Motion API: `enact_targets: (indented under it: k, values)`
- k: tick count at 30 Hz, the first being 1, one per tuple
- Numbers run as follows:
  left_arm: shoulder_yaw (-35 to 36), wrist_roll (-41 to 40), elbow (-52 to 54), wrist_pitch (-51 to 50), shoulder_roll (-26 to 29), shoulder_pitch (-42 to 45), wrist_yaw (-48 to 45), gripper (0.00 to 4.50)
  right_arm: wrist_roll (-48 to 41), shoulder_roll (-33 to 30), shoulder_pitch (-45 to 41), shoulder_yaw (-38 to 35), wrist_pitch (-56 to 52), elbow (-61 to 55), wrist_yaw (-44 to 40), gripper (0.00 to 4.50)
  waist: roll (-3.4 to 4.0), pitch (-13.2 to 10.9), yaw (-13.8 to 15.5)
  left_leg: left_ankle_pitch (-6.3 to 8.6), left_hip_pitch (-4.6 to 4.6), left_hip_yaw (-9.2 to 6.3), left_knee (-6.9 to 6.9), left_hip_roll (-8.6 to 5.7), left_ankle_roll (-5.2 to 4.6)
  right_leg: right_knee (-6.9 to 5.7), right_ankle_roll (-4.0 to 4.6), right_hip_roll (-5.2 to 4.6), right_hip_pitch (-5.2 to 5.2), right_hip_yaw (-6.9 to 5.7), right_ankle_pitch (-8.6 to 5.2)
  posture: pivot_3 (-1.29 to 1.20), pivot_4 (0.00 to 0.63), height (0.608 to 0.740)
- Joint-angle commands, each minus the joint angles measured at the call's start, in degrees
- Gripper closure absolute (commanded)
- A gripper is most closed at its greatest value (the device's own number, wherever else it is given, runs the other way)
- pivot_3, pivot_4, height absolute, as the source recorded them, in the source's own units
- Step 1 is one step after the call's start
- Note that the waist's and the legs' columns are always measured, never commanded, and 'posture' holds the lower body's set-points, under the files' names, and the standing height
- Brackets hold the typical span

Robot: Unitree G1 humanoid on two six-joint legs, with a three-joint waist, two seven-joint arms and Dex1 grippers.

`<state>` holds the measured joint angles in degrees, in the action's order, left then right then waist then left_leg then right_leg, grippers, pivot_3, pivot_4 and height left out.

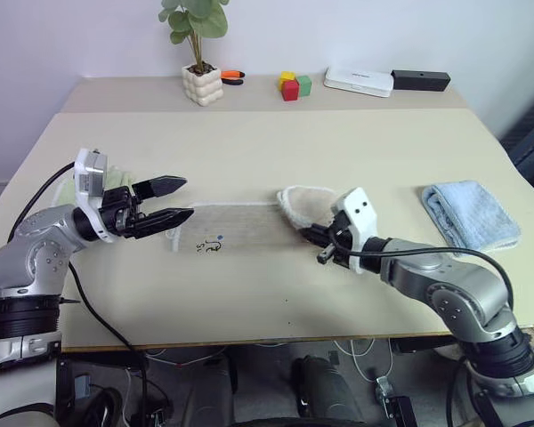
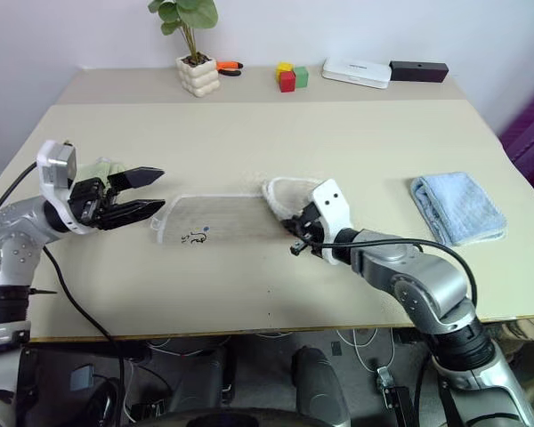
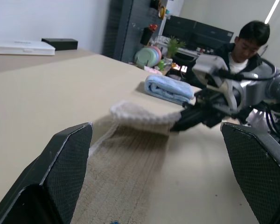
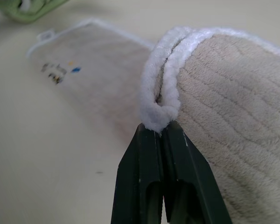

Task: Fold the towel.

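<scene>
Fold in progress: right gripper [image 1: 313, 238] clamped on towel [image 1: 240, 227] edge, lifted — left gripper [image 1: 180, 201] wide open, empty. Next: lay across.

the towel [image 1: 249, 227] lies mid-table [image 1: 249, 142] between folded cloths, plant [image 1: 198, 44] behind.

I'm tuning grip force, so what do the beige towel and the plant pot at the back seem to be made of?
The towel: soft plush or terry cloth, going by its fuzzy ribbed pile, with a thicker white corded edge pinched in the right gripper. The plant pot: probably glazed ceramic, white and bumpy with a slight sheen, though plastic is possible.
</scene>
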<state>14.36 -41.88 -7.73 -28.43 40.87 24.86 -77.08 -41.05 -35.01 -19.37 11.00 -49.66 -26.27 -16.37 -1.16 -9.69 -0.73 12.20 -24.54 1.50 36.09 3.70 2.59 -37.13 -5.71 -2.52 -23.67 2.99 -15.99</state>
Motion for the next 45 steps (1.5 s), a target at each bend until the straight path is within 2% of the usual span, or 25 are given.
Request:
enact_targets:
  k: [1,10,16,19,26,27,29,30,31,33,34,37,41,45]
  values:
    - [1.69,-1.22,2.03,-0.25,0.84,-0.19,0.20,0.00,3.34,1.34,-0.25,0.69,0.99,-0.60,-1.01,4.47,0.00,0.00,0.01,0.00,0.00,0.00,0.01,0.00,0.00,0.00,0.00,0.00,0.00,0.00,0.00,0.00,0.150,0.740]
    - [1.61,-1.18,2.21,-0.58,0.68,-0.22,0.47,0.00,9.96,6.96,-0.84,2.46,0.96,0.53,-1.58,4.47,0.00,0.00,-0.06,0.00,0.01,0.00,-0.01,0.00,0.00,-0.01,0.00,0.02,-0.01,0.00,0.00,0.00,0.150,0.740]
    - [1.43,-1.17,2.40,-0.83,0.51,0.00,0.62,0.00,13.92,7.66,-0.68,4.15,1.60,0.91,-4.09,4.47,0.00,0.00,-0.05,0.00,0.01,0.00,-0.01,0.00,0.00,-0.01,-0.01,0.02,-0.01,0.00,0.00,0.00,0.150,0.740]
    - [1.36,-1.29,2.56,-1.01,0.41,0.04,0.70,0.00,14.01,8.53,-0.24,3.94,0.96,-0.05,-4.96,3.58,0.00,0.00,-0.08,0.00,0.01,0.00,-0.01,0.00,0.00,-0.01,-0.01,0.02,-0.01,0.00,0.00,0.00,0.150,0.740]
    - [1.31,-1.26,2.34,-1.09,0.29,0.01,0.67,0.00,12.03,12.92,-2.71,-1.02,-1.37,-0.68,-4.00,0.17,0.00,0.00,-0.04,0.00,0.01,0.00,-0.01,0.00,0.00,-0.03,-0.01,0.02,-0.01,0.00,0.01,0.00,0.150,0.740]
    - [1.31,-1.22,2.25,-1.02,0.30,0.05,0.60,0.00,8.31,14.35,-3.42,-3.75,-2.41,-1.70,-4.61,0.07,0.00,0.00,0.01,0.00,0.01,0.00,-0.01,0.00,0.00,-0.03,-0.02,0.02,-0.01,0.00,0.01,0.00,0.150,0.740]
    - [1.33,-1.23,2.07,-1.03,0.30,0.15,0.54,0.00,3.07,16.01,-4.92,-8.62,-2.60,-3.44,-5.55,0.07,0.00,0.00,-0.02,0.00,0.00,0.00,-0.01,0.00,0.00,-0.03,-0.02,0.02,0.00,-0.01,0.01,0.00,0.150,0.740]
    - [1.26,-1.17,2.02,-0.94,0.23,0.20,0.53,0.00,-3.56,18.39,-6.51,-13.68,-3.50,-2.51,-4.41,0.07,0.00,0.00,-0.06,0.00,0.01,0.00,-0.01,0.00,0.00,-0.04,-0.02,0.02,-0.01,-0.01,0.01,0.00,0.150,0.740]
    - [1.21,-1.15,1.93,-0.88,0.12,0.25,0.54,0.00,-5.13,19.26,-7.97,-16.99,-3.24,-1.19,-3.01,0.07,-0.01,0.00,-0.08,0.00,0.01,0.00,-0.02,0.00,0.00,-0.04,-0.03,0.02,-0.01,-0.01,0.02,0.00,0.150,0.740]
    - [1.03,-0.92,1.74,-0.63,-0.07,0.41,0.56,0.00,-6.28,19.94,-9.49,-20.81,-3.09,1.21,-1.08,0.65,-0.01,0.00,-0.11,0.00,0.03,0.00,-0.02,0.02,0.00,-0.07,-0.07,0.03,0.00,-0.01,0.04,0.00,0.150,0.740]
    - [1.02,-0.98,1.73,-0.69,-0.23,0.54,0.60,0.00,-3.03,18.58,-9.16,-19.96,-1.69,2.24,-1.10,0.88,-0.02,0.01,-0.03,0.00,0.03,0.00,-0.02,0.02,0.00,-0.07,-0.08,0.03,0.00,-0.01,0.05,0.00,0.150,0.740]
    - [0.88,-0.80,1.52,-0.54,-0.41,0.80,0.56,0.00,6.04,16.24,-7.96,-16.10,4.72,5.27,-0.63,2.31,-0.04,0.02,0.03,0.00,0.03,-0.01,-0.05,0.00,0.01,-0.03,-0.03,-0.01,0.02,-0.06,0.02,0.00,0.150,0.740]
    - [0.75,-0.69,1.28,-0.45,-0.50,1.10,0.54,0.00,10.92,21.14,-7.46,-15.23,11.24,11.36,2.78,4.37,-0.03,0.01,-0.48,0.00,0.03,0.00,-0.07,0.01,0.00,-0.09,-0.04,0.05,-0.05,-0.02,0.02,0.00,0.150,0.740]
    - [0.69,-0.61,1.50,-0.36,-0.86,1.06,0.67,0.00,19.18,22.82,-7.27,-11.04,21.20,18.46,1.89,4.45,-0.02,0.01,-0.48,0.00,0.03,0.00,-0.13,0.02,0.00,-0.13,-0.21,0.09,-0.09,-0.01,0.12,0.00,0.150,0.740]
